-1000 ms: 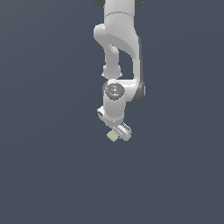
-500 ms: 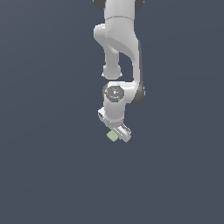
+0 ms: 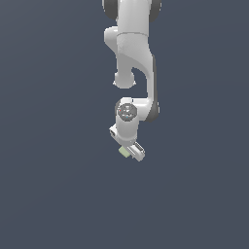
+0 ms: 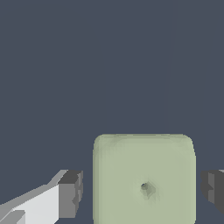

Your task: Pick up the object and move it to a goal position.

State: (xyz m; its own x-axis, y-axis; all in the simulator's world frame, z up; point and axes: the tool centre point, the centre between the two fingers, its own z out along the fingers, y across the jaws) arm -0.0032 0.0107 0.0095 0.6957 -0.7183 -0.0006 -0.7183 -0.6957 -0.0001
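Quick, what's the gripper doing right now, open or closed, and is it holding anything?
Gripper: open, holding nothing. The cube sits between its fingers, with a gap showing on each side.

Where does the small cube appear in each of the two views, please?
Exterior view: the cube sits near the picture's middle, at the tip of the arm, on the exterior view's left side of the end effector.
Wrist view: the cube fills the lower middle, between the two dark fingertips, with a gap showing on each side.
Shared landmark: the end effector around the cube.
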